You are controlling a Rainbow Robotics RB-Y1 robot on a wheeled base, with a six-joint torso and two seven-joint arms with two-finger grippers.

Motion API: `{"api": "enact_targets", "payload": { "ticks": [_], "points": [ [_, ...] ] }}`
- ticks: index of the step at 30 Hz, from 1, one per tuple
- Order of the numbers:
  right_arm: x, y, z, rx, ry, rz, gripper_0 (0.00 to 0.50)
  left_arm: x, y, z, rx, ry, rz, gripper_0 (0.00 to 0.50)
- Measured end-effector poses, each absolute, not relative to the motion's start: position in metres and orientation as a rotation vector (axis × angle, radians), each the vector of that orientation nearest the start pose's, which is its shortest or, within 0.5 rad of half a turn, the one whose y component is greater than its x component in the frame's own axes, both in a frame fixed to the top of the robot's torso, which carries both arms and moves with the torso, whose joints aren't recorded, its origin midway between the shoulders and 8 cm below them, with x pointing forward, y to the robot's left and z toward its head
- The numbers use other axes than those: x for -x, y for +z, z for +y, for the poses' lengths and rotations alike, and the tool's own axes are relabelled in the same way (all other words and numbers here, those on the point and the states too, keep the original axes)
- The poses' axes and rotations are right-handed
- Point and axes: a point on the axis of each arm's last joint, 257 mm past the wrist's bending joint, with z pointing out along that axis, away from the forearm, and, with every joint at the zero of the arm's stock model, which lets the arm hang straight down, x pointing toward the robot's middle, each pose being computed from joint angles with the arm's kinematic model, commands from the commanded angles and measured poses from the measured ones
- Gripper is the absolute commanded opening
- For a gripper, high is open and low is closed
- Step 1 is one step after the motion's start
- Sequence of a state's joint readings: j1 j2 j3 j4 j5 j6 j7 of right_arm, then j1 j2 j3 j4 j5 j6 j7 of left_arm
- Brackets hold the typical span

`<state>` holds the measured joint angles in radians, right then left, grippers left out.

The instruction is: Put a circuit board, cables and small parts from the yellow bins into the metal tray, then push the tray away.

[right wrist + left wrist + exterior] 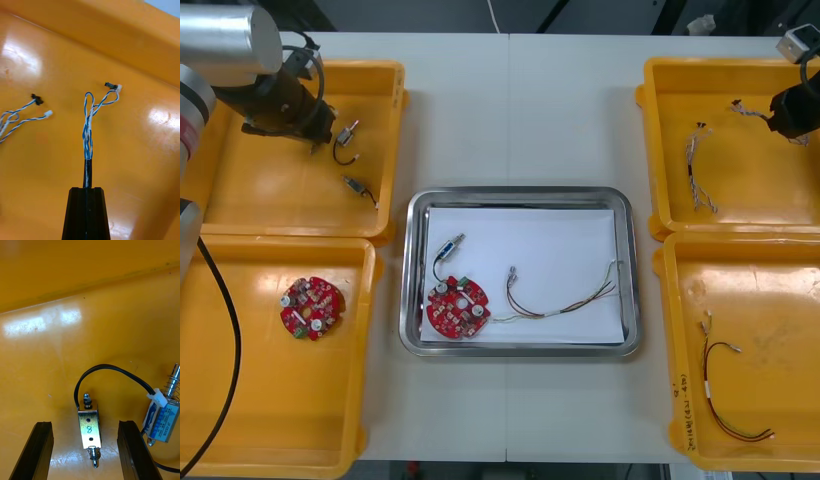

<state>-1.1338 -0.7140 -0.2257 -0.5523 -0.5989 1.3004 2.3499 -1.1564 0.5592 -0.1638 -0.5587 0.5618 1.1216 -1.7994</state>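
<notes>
On the surface's centre, front view: metal tray (520, 194) held red circuit board (457, 310), small metal part (448, 247), red and yellow cable (565, 300). Left hand (313, 130) hung over far left yellow bin (270, 195), right hand (783, 118) over far right yellow bin (755, 195).

Right wrist view: right hand clenched on twisted blue and white cable (89, 127).

Left wrist view: left hand released, straddling second small metal part (90, 431). Best closed squarely across its flat sides, clear of its black lead (108, 369).

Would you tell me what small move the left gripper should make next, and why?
Probably close the left gripper on the small metal part: its fingers stand open either side of that part in the far left yellow bin. The right gripper, over the far right bin, is shut on a blue and white cable.
</notes>
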Motion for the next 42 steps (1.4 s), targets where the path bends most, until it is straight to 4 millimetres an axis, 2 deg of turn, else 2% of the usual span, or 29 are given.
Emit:
{"api": "enact_targets", "payload": {
  "ticks": [4, 11, 18, 23, 30, 31, 32, 33, 35, 38, 42],
  "points": [
    [-0.61, -0.119, -0.403, 0.596, 0.032, 2.502, 0.0, -0.666, -0.174, 0.337, -0.26, 0.164, 2.514, 0.5],
    [-0.577, -0.094, -0.394, 0.716, 0.045, 2.5, 0.0, -0.666, -0.176, 0.336, -0.276, 0.18, 2.513, 0.5],
    [-0.529, -0.085, -0.378, 0.71, 0.128, 2.555, 0.0, -0.671, -0.177, 0.335, -0.281, 0.182, 2.488, 0.5],
    [-0.521, -0.067, -0.37, 0.75, 0.055, 2.476, 0.0, -0.67, -0.18, 0.335, -0.283, 0.181, 2.49, 0.5],
    [-0.506, -0.043, -0.342, 0.768, 0.035, 2.366, 0.0, -0.673, -0.183, 0.336, -0.277, 0.179, 2.472, 0.5],
    [-0.502, -0.041, -0.336, 0.792, 0.031, 2.344, 0.0, -0.673, -0.183, 0.336, -0.277, 0.179, 2.471, 0.479],
    [-0.499, -0.039, -0.331, 0.812, 0.027, 2.325, 0.0, -0.673, -0.182, 0.336, -0.277, 0.179, 2.469, 0.407],
    [-0.495, -0.038, -0.327, 0.823, 0.023, 2.312, 0.0, -0.674, -0.182, 0.336, -0.277, 0.179, 2.468, 0.201],
    [-0.488, -0.036, -0.32, 0.827, 0.015, 2.294, 0.0, -0.674, -0.182, 0.336, -0.277, 0.178, 2.468, 0.0],
    [-0.478, -0.035, -0.306, 0.879, -0.003, 2.261, 0.0, -0.673, -0.183, 0.336, -0.276, 0.177, 2.47, 0.0],
    [-0.464, -0.04, -0.275, 1.025, -0.02, 2.208, 0.0, -0.672, -0.184, 0.336, -0.276, 0.176, 2.473, 0.0]
  ]
}}
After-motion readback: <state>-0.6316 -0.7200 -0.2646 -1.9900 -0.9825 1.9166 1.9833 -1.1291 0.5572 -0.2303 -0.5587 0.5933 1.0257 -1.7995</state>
